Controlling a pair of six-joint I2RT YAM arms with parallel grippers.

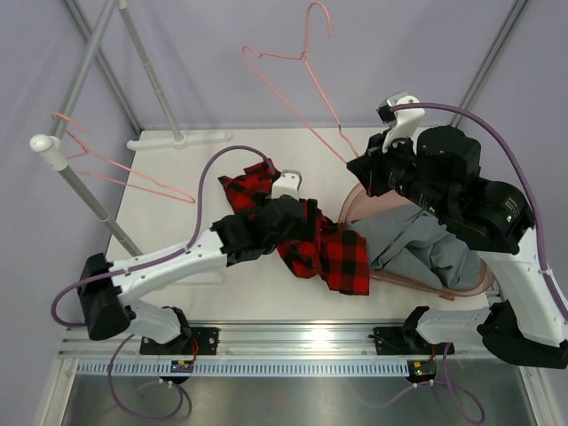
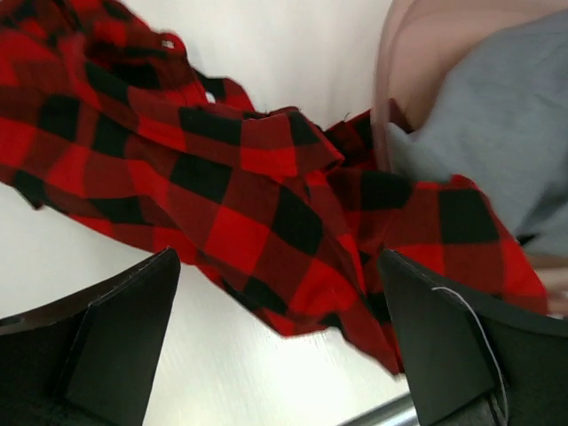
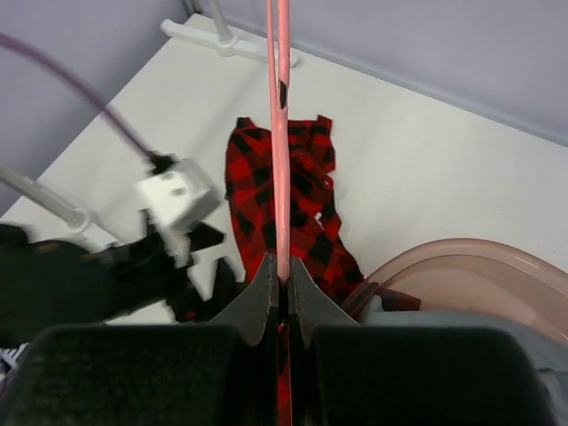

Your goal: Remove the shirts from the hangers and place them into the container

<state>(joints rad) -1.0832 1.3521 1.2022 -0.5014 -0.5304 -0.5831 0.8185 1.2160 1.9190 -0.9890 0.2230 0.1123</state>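
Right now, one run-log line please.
left fingers open above plaid shirt | right fingers shut on pink hanger | grey shirt in tub | plaid shirt overlapping rim

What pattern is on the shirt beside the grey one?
The shirt is red-and-black buffalo plaid, which shows best in the left wrist view.

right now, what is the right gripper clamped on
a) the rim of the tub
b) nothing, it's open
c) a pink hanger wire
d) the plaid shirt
c: in the right wrist view the right gripper has its jaws shut around the thin wire of the pink hanger. The plaid shirt lies below on the table, and the tub sits off to the side.
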